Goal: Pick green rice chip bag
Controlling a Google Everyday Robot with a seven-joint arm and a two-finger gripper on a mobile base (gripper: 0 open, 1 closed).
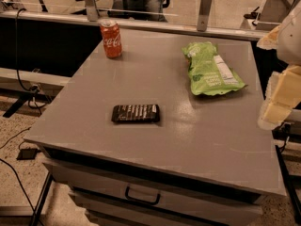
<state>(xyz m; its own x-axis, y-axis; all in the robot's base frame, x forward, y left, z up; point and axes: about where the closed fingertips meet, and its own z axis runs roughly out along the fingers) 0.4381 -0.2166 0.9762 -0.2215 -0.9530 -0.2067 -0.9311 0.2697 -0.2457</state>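
The gripper [278, 100] hangs past the worktop [188, 140] edge, apart from the green rice chip bag [211, 69]; it is open

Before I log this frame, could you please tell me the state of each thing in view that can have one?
green rice chip bag: lying flat on the table, far right, not held.
soda can: upright, far left corner.
dark wrapped bar: lying flat, left of centre.
top drawer: shut.
end effector: beside the table's right edge, apart from the bag.
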